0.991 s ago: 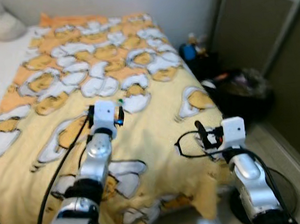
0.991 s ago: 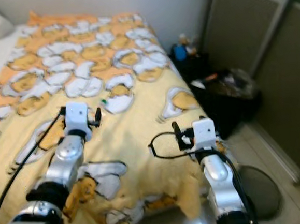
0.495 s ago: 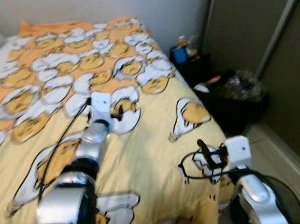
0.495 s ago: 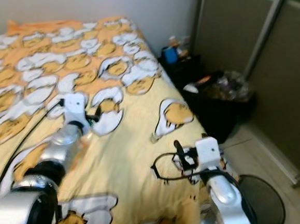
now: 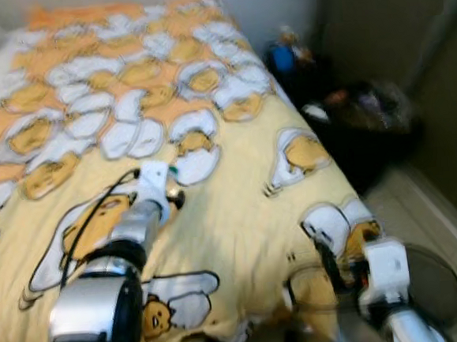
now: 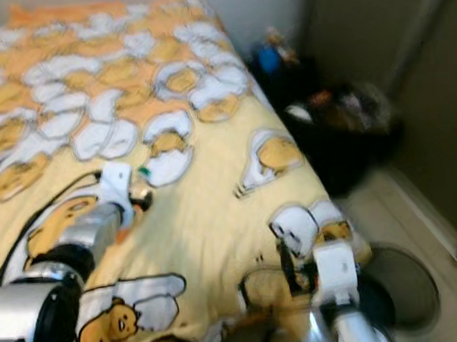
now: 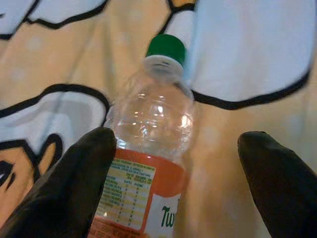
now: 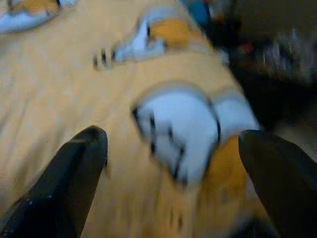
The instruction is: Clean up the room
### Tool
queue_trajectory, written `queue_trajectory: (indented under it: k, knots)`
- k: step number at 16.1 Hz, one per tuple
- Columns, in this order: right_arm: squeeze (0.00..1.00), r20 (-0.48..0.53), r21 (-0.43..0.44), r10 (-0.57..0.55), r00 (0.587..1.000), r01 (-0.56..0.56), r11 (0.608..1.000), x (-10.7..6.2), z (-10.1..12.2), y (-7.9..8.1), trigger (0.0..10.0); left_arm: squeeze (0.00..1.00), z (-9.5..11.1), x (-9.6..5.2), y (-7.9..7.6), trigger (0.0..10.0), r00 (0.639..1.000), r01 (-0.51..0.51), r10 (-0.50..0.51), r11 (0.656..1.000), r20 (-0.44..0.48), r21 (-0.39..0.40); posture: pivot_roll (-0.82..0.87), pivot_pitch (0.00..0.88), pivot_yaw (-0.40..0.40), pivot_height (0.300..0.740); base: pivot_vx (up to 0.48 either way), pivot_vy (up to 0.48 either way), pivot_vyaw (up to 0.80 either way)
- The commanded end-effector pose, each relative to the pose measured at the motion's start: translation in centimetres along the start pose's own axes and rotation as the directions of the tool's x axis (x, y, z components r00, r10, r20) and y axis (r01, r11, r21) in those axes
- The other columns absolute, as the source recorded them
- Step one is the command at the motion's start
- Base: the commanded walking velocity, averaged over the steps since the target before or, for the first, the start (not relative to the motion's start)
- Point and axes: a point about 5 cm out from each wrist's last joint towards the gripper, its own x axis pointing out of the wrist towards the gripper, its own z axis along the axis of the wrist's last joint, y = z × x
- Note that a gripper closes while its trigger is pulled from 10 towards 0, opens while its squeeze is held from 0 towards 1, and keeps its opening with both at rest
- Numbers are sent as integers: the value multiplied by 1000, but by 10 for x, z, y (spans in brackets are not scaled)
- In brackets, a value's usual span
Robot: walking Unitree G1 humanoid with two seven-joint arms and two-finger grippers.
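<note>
Clear plastic bottle [image 7: 148,148], green cap, orange label, lies on bed [image 5: 239,210], looks empty. Left pincer [image 7: 173,183] fingers apart, straddling bottle; earlier short of it. Right pincer [image 8: 173,183] fingers apart over bed corner, lower than before. Black bin [image 5: 368,128] beside bed holds trash.

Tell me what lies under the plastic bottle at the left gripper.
The bottle lies on the yellow blanket with the egg cartoon print, between the open left gripper's fingers. What lies beneath the blanket is covered.
</note>
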Motion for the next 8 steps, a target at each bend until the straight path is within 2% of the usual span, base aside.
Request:
queue_trajectory:
  k: [1, 3, 4, 6, 7, 8]
  knots:
    - [0, 5, -12, -2, 1000, 3, 1000, -1, 7, 0, 10000, 0, -26, -1, -6, 10000, 994, 33, -29, 999, -110, 34, -291, 213, 60, 736, 0, 0, 0]
    - [0, -4, -10, -5, 1000, 5, 1000, -6, 8, 1, 10000, 0, -34, -2, 1, 10000, 991, -11, 26, 993, -133, 114, -300, 228, 60, 736, 0, 0, 0]
    - [0, -17, -11, -6, 1000, 6, 1000, -9, 8, 1, 10000, 0, -33, -4, 15, 10000, 987, -107, 131, 966, -90, 234, -305, 233, 54, 736, 0, 0, 0]
    - [0, -28, -16, -9, 1000, 8, 1000, -12, 9, -1, 10000, 0, -38, -5, 22, 10000, 981, -128, 164, 945, -100, 300, -306, 234, 53, 736, 0, 0, 0]
    - [0, -30, -18, -8, 1000, 8, 1000, -11, 9, -2, 10000, 0, -42, -6, 25, 10000, 979, -130, 171, 945, -114, 301, -308, 236, 48, 736, 0, 0, 0]
    - [0, -35, -19, -9, 999, 8, 1000, -12, 10, -2, 10000, 0, -46, -7, 29, 0, 974, -139, 184, 945, -129, 298, -308, 236, 48, 736, 0, 0, 0]
